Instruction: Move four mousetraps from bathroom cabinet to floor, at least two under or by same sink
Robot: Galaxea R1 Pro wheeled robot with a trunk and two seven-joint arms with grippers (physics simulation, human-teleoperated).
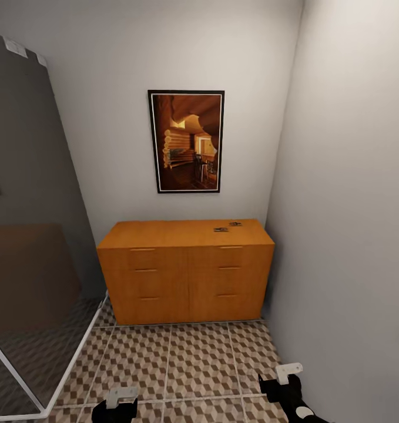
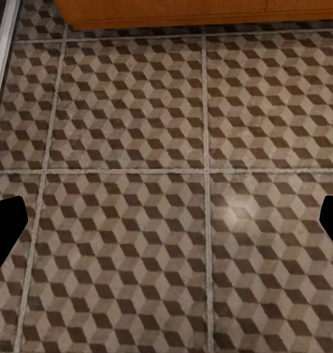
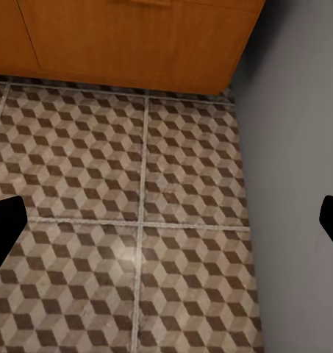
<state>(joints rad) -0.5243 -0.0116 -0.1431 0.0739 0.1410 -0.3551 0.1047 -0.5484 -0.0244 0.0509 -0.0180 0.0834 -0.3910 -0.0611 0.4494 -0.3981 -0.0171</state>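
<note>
Head view: orange-brown six-drawer cabinet (image 1: 186, 271) stands against the back wall, its right end close to the grey side wall (image 1: 352, 205). All drawers closed. Two small dark mousetraps (image 1: 221, 229) lie on the cabinet top near the right rear corner, just beside each other; detail too small to resolve. Only two can be made out. Framed picture of a log-cabin interior (image 1: 187, 141) hangs above the cabinet. Glass shower screen (image 1: 29, 235) at left, its white frame meeting the cube-pattern bathroom floor (image 1: 187, 364).

Left gripper (image 2: 166, 220): dark fingertips at both edges of the left wrist view, spread wide, nothing between them, tiles below, cabinet base beyond.

Right gripper (image 3: 166, 220): fingers likewise spread apart and empty, above tiles beside the grey wall, cabinet corner ahead
</note>
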